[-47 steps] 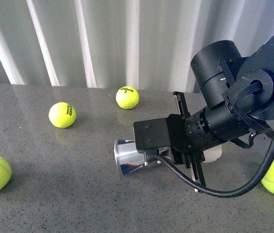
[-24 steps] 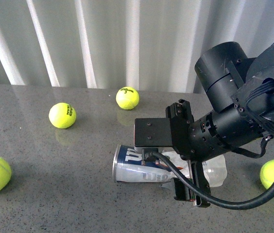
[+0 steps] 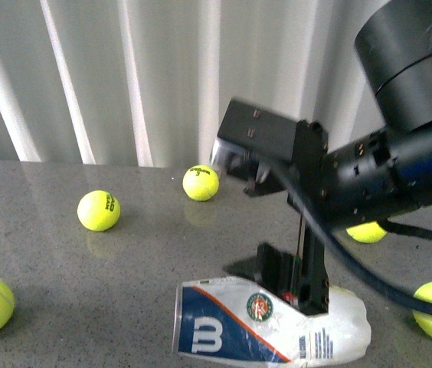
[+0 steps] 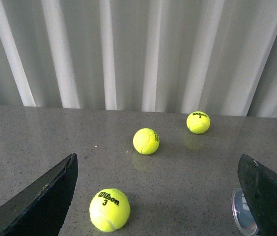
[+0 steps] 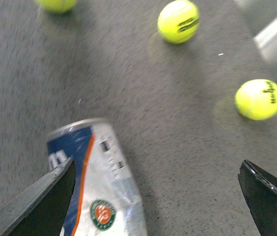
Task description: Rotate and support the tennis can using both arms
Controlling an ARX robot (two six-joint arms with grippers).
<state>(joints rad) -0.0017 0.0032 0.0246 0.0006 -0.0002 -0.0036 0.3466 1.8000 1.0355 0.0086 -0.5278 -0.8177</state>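
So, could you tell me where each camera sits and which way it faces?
Front: on the robot's body, facing across the table to the backdrop; the right arm shows, at the tennis can.
Left wrist: above the table, facing the backdrop; left fingers frame three tennis balls.
Right wrist: looking down on the tennis can; right fingers show.
All three see the tennis can.

Our right arm (image 3: 411, 73) reaches in from the right, wrist tipped downward, right gripper (image 5: 157, 162) spread wide. Our left gripper (image 4: 158, 156) gapes wide too.
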